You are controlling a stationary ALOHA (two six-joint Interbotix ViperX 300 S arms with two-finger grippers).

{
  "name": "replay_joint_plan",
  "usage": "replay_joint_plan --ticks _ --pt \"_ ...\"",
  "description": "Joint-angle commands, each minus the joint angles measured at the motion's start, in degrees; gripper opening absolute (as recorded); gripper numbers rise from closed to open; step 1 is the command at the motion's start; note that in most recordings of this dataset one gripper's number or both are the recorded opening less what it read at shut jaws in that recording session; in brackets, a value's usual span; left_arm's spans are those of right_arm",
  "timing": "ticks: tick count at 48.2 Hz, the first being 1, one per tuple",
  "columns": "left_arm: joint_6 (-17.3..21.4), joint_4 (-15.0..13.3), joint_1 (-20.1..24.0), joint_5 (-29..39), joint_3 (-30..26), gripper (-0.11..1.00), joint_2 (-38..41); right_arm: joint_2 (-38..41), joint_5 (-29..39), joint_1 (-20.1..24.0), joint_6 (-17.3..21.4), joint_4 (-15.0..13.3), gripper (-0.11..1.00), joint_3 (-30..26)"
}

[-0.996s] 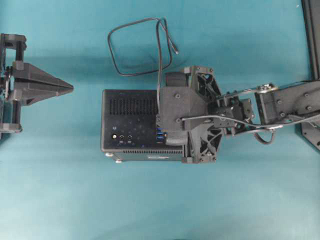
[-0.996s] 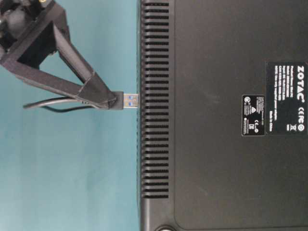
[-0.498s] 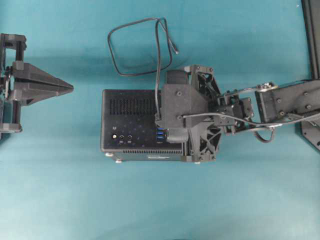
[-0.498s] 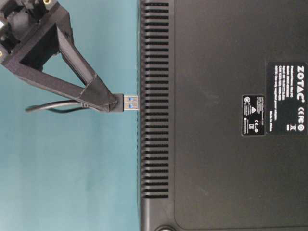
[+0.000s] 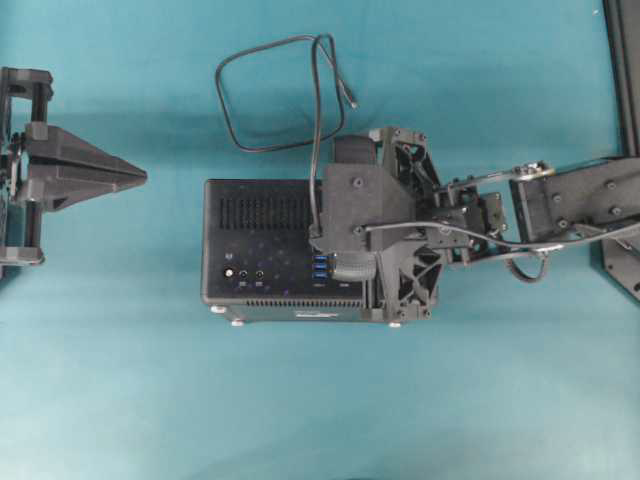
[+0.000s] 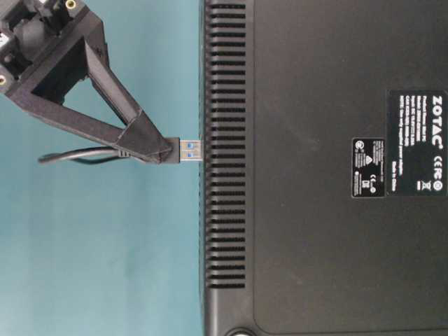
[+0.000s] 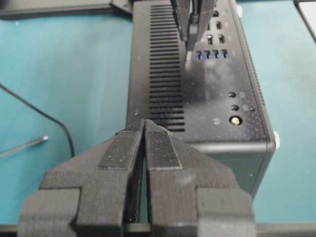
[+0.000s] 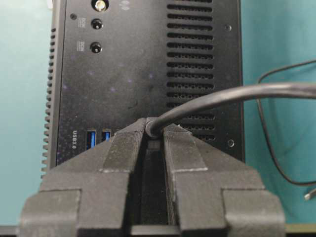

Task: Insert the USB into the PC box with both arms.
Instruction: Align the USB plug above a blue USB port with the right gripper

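Observation:
The black PC box (image 5: 260, 250) lies on the teal table with its port face up, a row of blue ports (image 7: 211, 54) on it. My right gripper (image 6: 159, 148) is shut on the black plug of the USB (image 8: 154, 129), whose cable (image 8: 222, 96) arches away from the jaws. The plug's metal tip (image 6: 190, 149) meets the box's port face (image 6: 224, 168) right beside the blue ports, and most of the metal still shows. The cable's loose loop (image 5: 280, 95) lies behind the box. My left gripper (image 5: 140, 177) is shut and holds nothing, a little way left of the box.
The right arm's wrist (image 5: 365, 215) hangs over the right half of the box. A black frame rail (image 5: 625, 70) runs along the right edge. The cable's free end (image 5: 352, 100) lies near the loop. Bare teal table surrounds the box.
The right gripper has tilted and shifted slightly with the plug, whose tip stays against the box's face. The left gripper has not moved.

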Motion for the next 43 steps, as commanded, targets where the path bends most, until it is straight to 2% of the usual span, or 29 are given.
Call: replay_joint_plan --ticks 1,19,43 --pt "-0.1 0.2 -0.1 -0.5 -0.7 0.0 0.0 -0.2 0.5 0.1 0.6 0.2 0.1 -0.5" --pt "-1.9 0.2 -0.1 -0.5 -0.4 0.0 0.0 0.1 0.8 0.4 0.6 0.6 0.1 -0.6" --pt "-1.5 0.2 0.0 -1.1 -0.4 0.0 0.1 0.2 0.9 1.1 0.7 1.8 0.1 -0.6"
